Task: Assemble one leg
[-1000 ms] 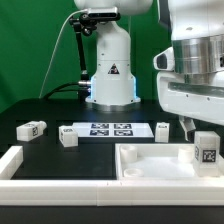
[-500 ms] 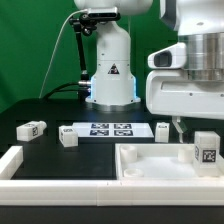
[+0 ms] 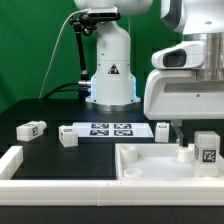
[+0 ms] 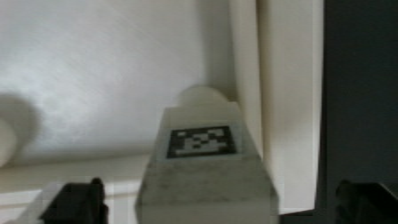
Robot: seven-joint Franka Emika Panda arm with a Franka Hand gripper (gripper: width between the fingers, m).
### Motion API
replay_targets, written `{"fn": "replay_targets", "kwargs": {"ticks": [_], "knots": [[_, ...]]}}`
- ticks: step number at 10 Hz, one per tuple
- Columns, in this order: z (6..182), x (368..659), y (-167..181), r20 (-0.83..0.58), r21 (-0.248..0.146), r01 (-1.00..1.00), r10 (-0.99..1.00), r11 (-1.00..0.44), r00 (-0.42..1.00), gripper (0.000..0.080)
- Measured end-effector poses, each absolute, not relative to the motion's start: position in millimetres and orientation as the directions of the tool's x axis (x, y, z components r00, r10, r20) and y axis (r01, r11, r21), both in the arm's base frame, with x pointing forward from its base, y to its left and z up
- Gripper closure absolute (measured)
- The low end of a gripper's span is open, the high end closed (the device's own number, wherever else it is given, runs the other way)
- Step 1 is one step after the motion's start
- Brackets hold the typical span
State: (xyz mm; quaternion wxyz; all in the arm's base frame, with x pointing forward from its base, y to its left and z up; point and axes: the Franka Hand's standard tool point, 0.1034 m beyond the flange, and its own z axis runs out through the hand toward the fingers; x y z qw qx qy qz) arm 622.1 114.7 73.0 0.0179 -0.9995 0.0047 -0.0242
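A white leg (image 4: 206,150) with a black-and-white tag stands between my gripper's (image 4: 217,206) two dark fingers (image 4: 75,200), which are spread wide on either side of it without closing on it. In the exterior view this leg (image 3: 207,149) stands at the right by the large white square tray piece (image 3: 140,168), with my gripper (image 3: 188,135) low over it. Three more legs lie on the black table: one at the far left (image 3: 32,128), one beside it (image 3: 67,137) and one by the tray (image 3: 161,129).
The marker board (image 3: 110,129) lies flat at the middle of the table. The robot's white base (image 3: 110,70) stands behind it. A white raised rim (image 3: 12,160) runs along the front left corner.
My gripper's hand has turned in place, over the leg at the right. The legs and tray have not moved.
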Motion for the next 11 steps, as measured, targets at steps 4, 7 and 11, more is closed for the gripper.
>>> {"fn": "replay_targets", "kwargs": {"ticks": [4, 7, 11], "knots": [[72.9, 622.5, 110.6, 0.046, -0.035, 0.013, 0.011, -0.999, 0.999, 0.0285], [73.0, 622.6, 110.5, 0.045, -0.037, -0.019, -0.021, -0.999, 0.999, 0.0509], [72.4, 621.0, 106.3, 0.036, -0.087, -0.331, -0.335, -0.940, 0.942, 0.0509]]}}
